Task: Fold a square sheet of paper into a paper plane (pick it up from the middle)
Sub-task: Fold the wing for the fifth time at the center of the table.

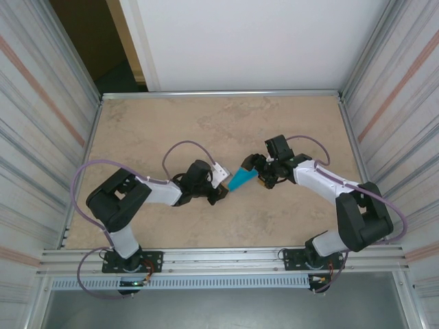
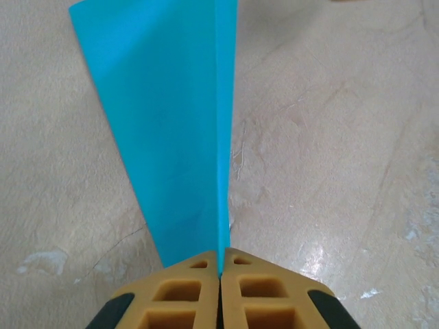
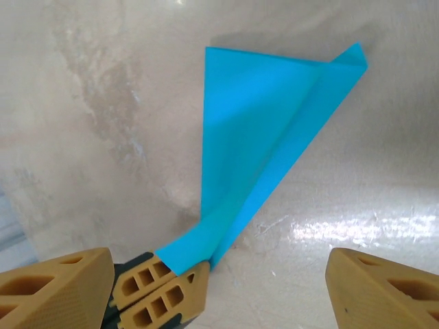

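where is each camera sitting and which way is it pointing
top external: fixed above and behind the arm bases, looking down on the table; both arms show whole, left gripper and right gripper meeting at the paper plane.
left wrist: on the left arm, looking along its shut fingers at the plane's pinched narrow end.
right wrist: on the right arm, looking between its own open fingers at the plane.
shared: the right wrist view also catches the left gripper's pinch.

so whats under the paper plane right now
The beige marbled table lies below the paper plane, whose narrow end is pinched in the left gripper. The patch of table directly beneath the blue paper is covered, so anything there cannot be seen.
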Robot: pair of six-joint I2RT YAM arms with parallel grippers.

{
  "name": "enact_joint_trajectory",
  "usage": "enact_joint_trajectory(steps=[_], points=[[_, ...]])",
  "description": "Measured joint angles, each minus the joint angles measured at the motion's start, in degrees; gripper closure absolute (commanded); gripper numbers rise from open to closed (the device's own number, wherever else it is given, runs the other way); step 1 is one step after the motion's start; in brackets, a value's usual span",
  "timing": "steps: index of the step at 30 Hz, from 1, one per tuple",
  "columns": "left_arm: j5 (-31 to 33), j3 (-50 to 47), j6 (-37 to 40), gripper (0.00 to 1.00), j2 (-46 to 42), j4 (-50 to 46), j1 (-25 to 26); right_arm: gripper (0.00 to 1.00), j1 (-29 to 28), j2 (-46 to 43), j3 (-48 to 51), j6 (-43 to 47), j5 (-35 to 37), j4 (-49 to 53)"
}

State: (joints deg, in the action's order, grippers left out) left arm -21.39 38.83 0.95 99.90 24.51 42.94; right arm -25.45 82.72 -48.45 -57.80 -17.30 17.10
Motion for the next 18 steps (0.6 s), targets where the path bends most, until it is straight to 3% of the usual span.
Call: enact_joint_trajectory(steps=[10,18], points=[[-6.3,-1.0,-4.7,0.92,1.8,4.1,-2.1,0.12,0.3,-0.4,3.3,19.4,-0.6,-2.3],[-10.2,-1.0,-7.3,0.92,2.9,5.4,-3.7,0.12,-0.1,5.5,2.7,28.1,-2.1,-3.0]])
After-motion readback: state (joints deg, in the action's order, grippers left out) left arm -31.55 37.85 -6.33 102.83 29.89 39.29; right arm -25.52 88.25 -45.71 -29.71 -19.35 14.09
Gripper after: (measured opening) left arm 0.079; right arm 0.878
